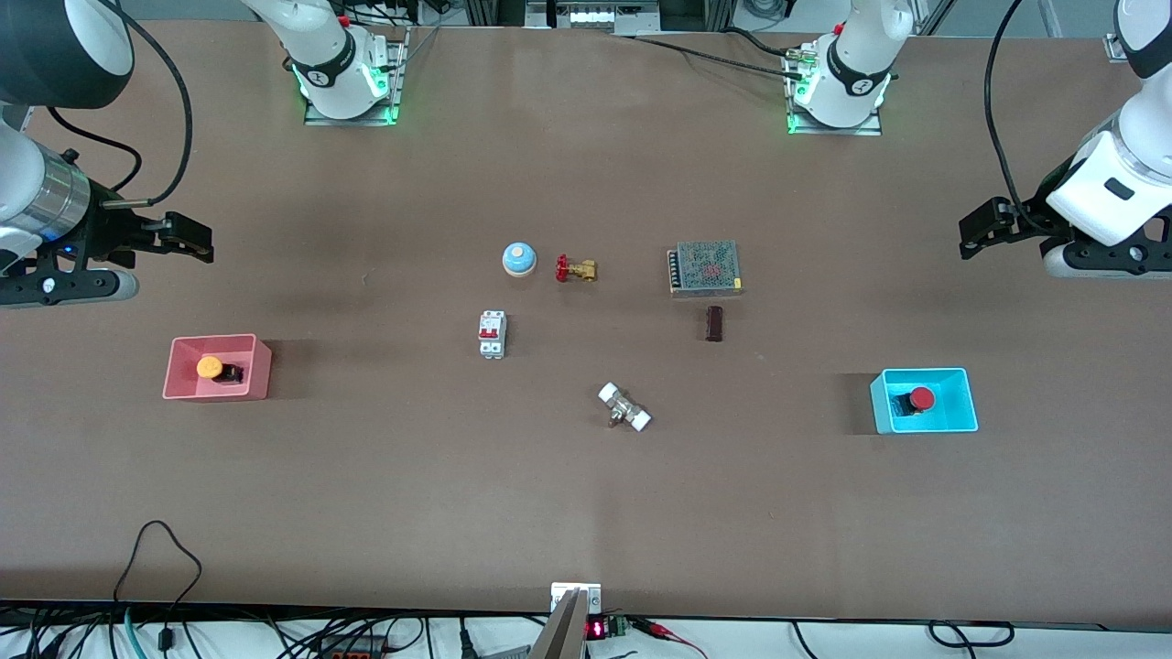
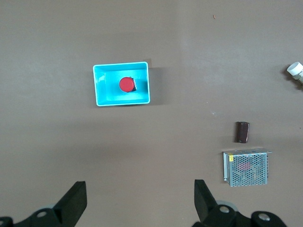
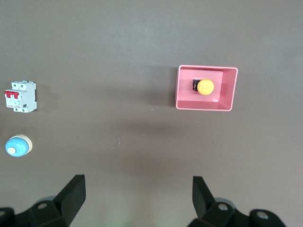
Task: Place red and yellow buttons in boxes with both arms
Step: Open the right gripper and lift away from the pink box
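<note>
The orange-yellow button [image 1: 210, 367] lies in the pink-red box [image 1: 258, 369] toward the right arm's end of the table; the right wrist view shows both, the button [image 3: 205, 87] inside the box [image 3: 230, 90]. The red button [image 1: 921, 398] lies in the cyan-blue box [image 1: 957, 410] toward the left arm's end; the left wrist view shows the button [image 2: 126, 84] in its box [image 2: 143, 85]. My right gripper [image 1: 197, 240] [image 3: 138, 189] is open and empty, up over bare table beside the pink-red box. My left gripper [image 1: 972, 236] [image 2: 140, 194] is open and empty, up over bare table beside the cyan-blue box.
In the table's middle lie a blue dome bell [image 1: 518, 259], a red-handled brass valve [image 1: 575, 269], a white circuit breaker [image 1: 492, 334], a metal power supply [image 1: 705, 267], a dark cylinder [image 1: 714, 323] and a white-capped fitting [image 1: 624, 407].
</note>
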`<state>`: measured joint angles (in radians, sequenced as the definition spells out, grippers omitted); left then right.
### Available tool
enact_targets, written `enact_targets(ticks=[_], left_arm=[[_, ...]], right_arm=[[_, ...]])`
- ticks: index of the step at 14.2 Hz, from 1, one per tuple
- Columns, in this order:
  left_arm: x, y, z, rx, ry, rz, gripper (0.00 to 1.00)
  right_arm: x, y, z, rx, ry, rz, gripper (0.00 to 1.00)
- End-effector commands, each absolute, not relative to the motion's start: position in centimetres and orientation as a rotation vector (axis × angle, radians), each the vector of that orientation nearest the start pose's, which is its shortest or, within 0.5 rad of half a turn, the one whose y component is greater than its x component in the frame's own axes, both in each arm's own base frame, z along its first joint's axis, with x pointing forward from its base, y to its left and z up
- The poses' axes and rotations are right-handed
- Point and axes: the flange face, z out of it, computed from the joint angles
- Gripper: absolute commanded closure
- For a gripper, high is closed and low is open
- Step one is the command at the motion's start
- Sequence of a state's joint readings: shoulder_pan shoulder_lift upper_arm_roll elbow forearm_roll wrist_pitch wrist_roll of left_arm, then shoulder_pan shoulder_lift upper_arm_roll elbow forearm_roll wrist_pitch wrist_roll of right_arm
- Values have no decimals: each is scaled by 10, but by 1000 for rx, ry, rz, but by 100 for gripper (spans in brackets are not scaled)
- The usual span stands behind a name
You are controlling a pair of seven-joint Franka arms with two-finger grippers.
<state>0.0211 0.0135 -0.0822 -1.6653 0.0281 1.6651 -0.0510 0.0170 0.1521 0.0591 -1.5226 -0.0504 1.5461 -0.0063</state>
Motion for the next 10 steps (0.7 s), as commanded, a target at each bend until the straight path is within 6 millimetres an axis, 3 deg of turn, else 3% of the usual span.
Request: enact_targets(ticks=[1,10], left_arm=[[565,-47,589,-3100,93,1,0],[566,-49,590,-3143,84,0,0]], right_arm=[[595,37,563,-3174,-96,214,0],[595,35,562,-3170,-81,217,0]])
